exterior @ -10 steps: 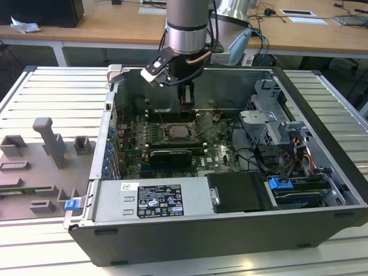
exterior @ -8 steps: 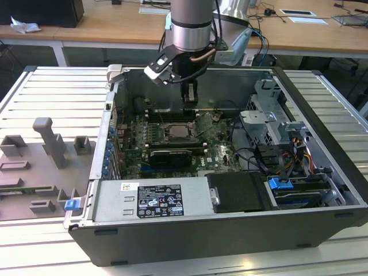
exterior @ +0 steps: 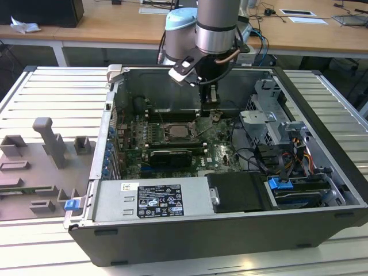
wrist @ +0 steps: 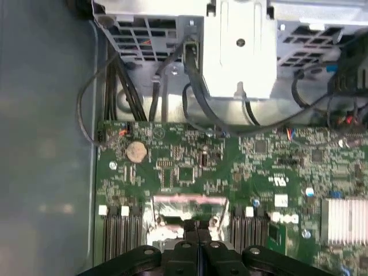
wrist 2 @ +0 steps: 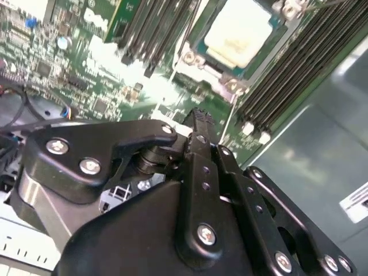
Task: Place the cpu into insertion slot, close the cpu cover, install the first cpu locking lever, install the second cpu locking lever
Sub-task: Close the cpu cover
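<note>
Cpu (wrist 2: 238, 31) — small square chip, pale silver-grey metal top — lies seated in the insertion slot (wrist 2: 201, 62), the silver-framed socket on the green circuit board (wrist: 172, 155), so the first step looks done; whether the thin silvery cpu cover is down, or either lever latched, I cannot tell. From the grey arm (exterior: 217, 23) the black hand (wrist: 197, 229) hangs point-down just above the slot's edge on the exterior view's right, fingers (wrist: 188, 244) pressed together on nothing.
</note>
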Tool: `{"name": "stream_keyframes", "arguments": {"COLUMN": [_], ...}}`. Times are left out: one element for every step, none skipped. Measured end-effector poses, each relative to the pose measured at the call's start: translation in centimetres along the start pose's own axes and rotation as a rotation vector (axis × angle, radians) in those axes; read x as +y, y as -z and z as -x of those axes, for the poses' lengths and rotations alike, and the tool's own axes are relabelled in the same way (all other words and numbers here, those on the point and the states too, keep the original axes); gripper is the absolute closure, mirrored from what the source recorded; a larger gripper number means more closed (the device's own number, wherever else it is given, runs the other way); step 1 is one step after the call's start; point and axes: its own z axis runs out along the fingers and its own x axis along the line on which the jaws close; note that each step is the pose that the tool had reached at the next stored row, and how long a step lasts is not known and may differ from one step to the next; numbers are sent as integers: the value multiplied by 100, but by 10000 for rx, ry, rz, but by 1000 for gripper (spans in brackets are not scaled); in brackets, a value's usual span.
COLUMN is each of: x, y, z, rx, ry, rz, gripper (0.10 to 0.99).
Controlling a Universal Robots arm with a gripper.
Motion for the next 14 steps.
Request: {"name": "stream_keyframes", "arguments": {"x": [28,54,94,112,142,163,182,221,254,276,285,296,306,320], "y": [-4,-7,-12,-14,-18,-19,-21,-28,-35,-40,-43,-46,-50,-54], "z": [-2,-2,-2,-2,-3,-3,-3,-2,-1,-1,-1,0,0,0], "rx": [2,0,0,0,1,-1,-2,-4,-6,-7,-12,-18,-20,-23], "ry": [4,-3,-13,-14,-19,-24,-32,-37,-38,-37,-37,-37,-37,-37], "rz": [-3,-2,-5,-5,-5,-8,-12,-23,-30,-32,-33,-34,-34,-38], "gripper": [980,980,980,980,980,980,980,980,980,980,980,980,980,980]}}
